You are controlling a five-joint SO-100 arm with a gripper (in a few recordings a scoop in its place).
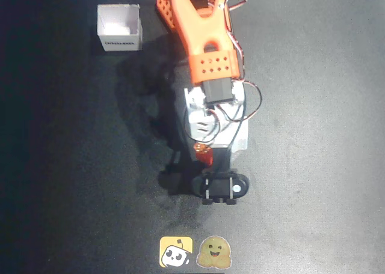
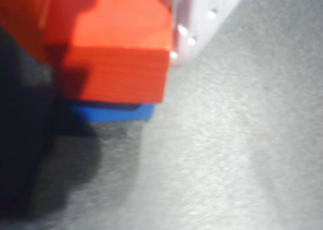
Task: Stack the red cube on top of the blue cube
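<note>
The wide black matte table (image 1: 313, 166) is lying under everything, and the orange plastic robot arm (image 1: 201, 33) is reaching down over its middle in the overhead view. Its white and black wrist part is hiding most of the place where the work is happening. Far from this place, near the upper left corner of the overhead view, a small white open box (image 1: 119, 26) is standing alone. At the lower edge two small stickers, one yellow square (image 1: 175, 252) and one round brownish face (image 1: 215, 253), are lying flat on the table.

The gripper (image 1: 204, 154) is pointing down just under the wrist part. In the wrist view the small bright red cube with matte faces (image 2: 121, 53) is sitting between an orange finger on the left and a pale finger (image 2: 202, 18) on the right, so the gripper seems to be pinching it, though the contact itself is blurred. Only a little red-orange spot is showing in the overhead view at this place.

Under the red cube, the small bright blue cube (image 2: 113, 111) is showing as a thin blue strip. The two are looking almost touching, with a dark line between them, and I cannot tell if the red one is already resting.

My judgement: the carrying is done and the cubes are lined up. What is left is setting the cube fully down, spreading the fingers and lifting away without pushing the stack.
</note>
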